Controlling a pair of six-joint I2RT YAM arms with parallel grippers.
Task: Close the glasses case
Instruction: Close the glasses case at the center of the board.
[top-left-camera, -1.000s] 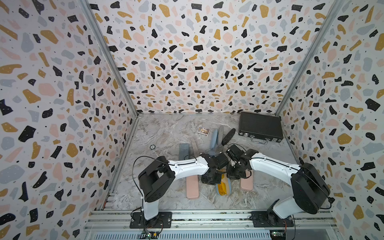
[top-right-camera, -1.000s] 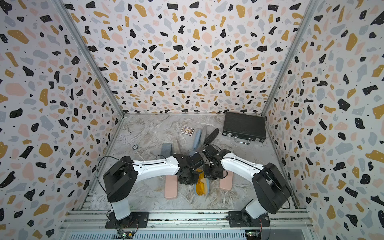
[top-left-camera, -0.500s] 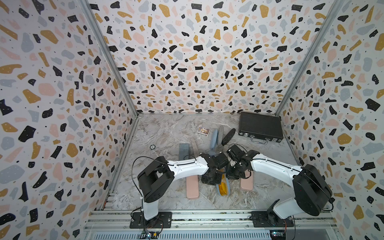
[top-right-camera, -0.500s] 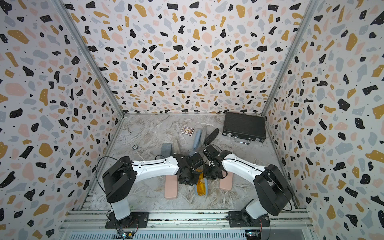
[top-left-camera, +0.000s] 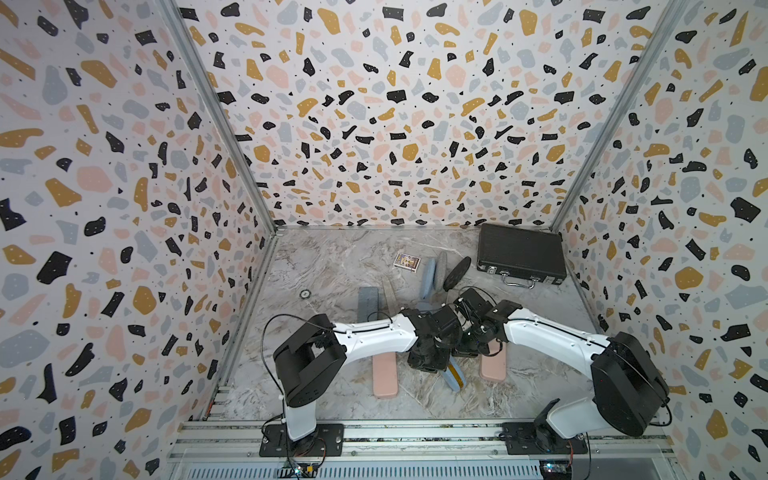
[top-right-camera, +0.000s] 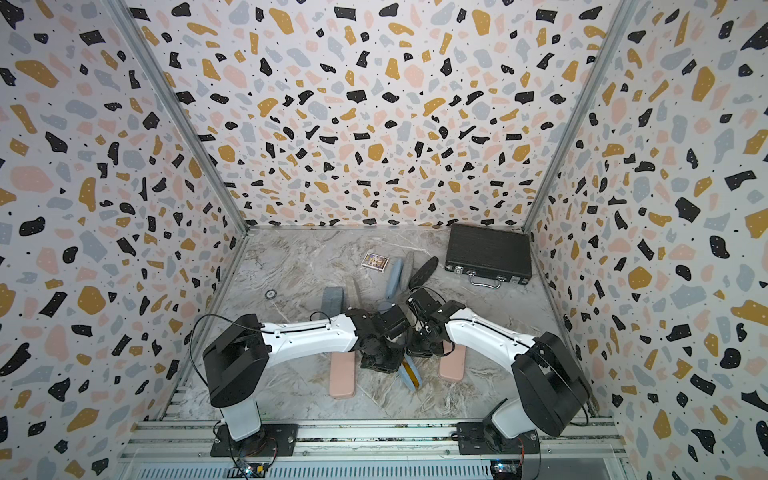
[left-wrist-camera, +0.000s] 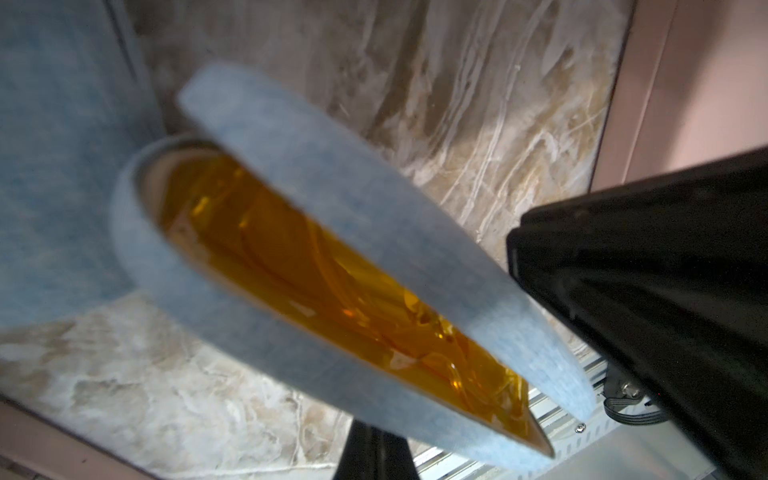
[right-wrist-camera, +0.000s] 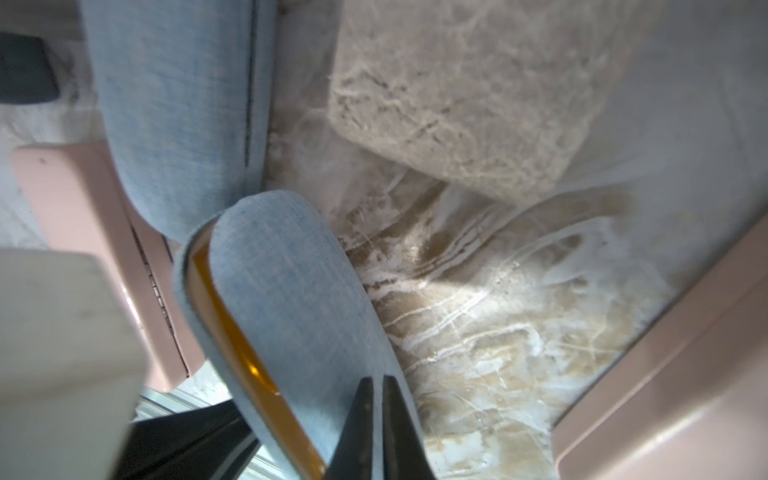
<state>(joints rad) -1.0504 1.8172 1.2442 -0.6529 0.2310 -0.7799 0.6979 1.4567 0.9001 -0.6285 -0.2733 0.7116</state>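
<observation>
On the counter (top-left-camera: 415, 403), between two pink cases (top-left-camera: 385, 376), the blue glasses case (top-left-camera: 456, 377) gapes narrowly, amber glasses (left-wrist-camera: 311, 282) inside. The left end effector (left-wrist-camera: 374, 453) is clenched beside it; the right end effector (right-wrist-camera: 376, 401), jaws nearly together, sits at its lid. Farther back lies a black briefcase (top-left-camera: 519, 259).

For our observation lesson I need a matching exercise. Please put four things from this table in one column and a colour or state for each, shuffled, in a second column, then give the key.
Column one
1. glasses case
2. briefcase
3. small box
4. long case

Column two
A. pink, lying flat near the front
B. black, with a metal handle, in a far corner
C. pale blue, ajar, amber glasses inside
D. printed top, lying towards the back

Pairs: 1-C, 2-B, 3-D, 4-A
</observation>
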